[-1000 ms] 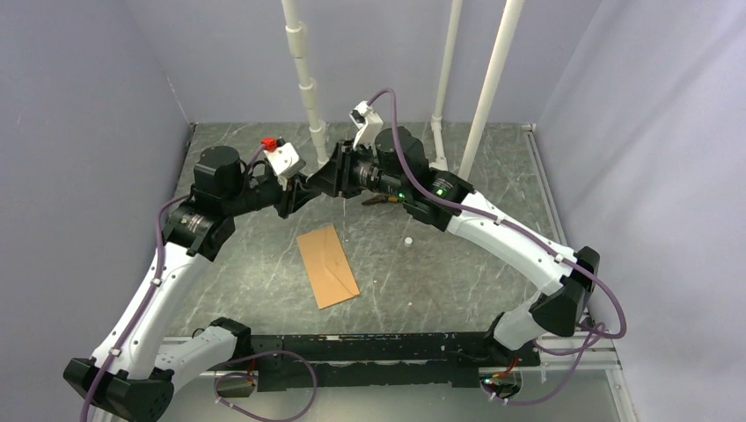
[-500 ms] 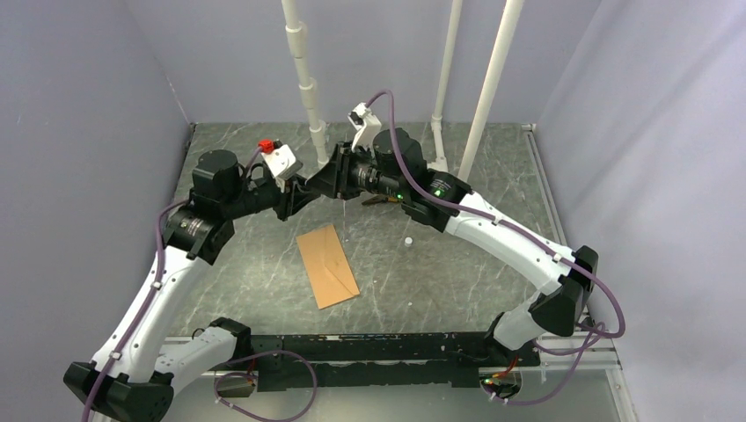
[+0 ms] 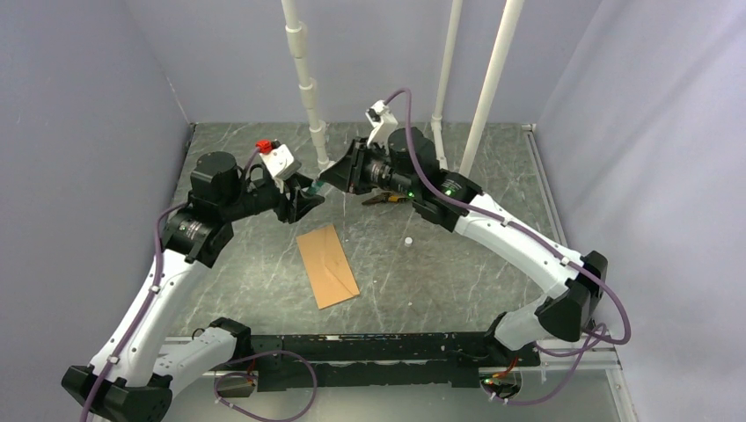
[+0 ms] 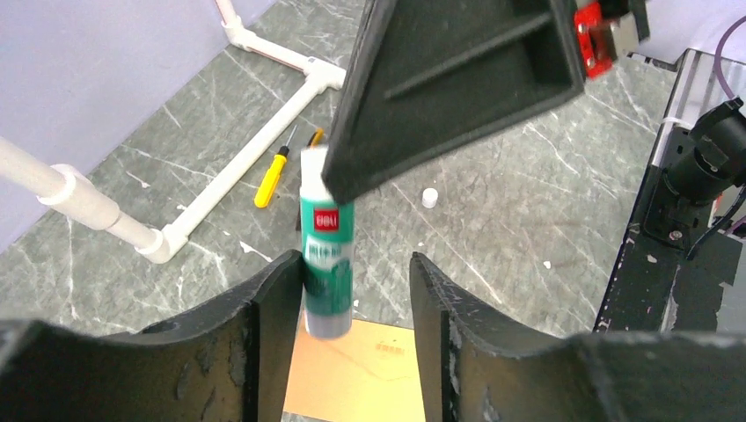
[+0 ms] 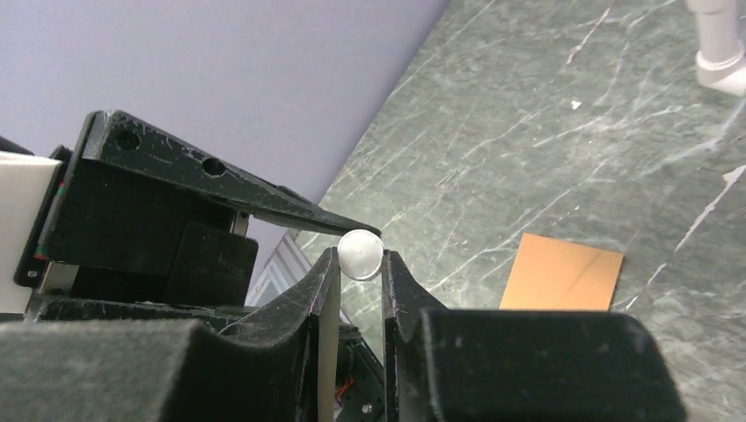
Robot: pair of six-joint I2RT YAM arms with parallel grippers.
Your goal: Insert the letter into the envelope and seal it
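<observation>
Grey marbled bench (image 3: 493, 176), purple walls (image 3: 88, 88) | right claw (image 5: 359, 258) pinched tight on green glue stick (image 4: 327, 255), top end | left claw (image 4: 356, 268) parted around its body, gap on one side: likely handover for sealing | envelope (image 3: 327, 265) flat below both claws | letter unseen, probably inside

Seen from the right wrist, only the round end of the glue stick (image 5: 361, 253) shows between the fingers of the right gripper (image 5: 360, 264). Its body lies hidden behind them, and the envelope (image 5: 563, 272) is cut off below by the gripper's bulk. From the left wrist, the stick is blurred, its small print unreadable, its top masked by a right finger. The left gripper (image 4: 358, 264) and the bottom edge hide most of the envelope. A second tool beside the yellow screwdriver (image 4: 273, 176) is largely concealed. Overhead, a small white piece (image 3: 408, 239) is too small to identify.
</observation>
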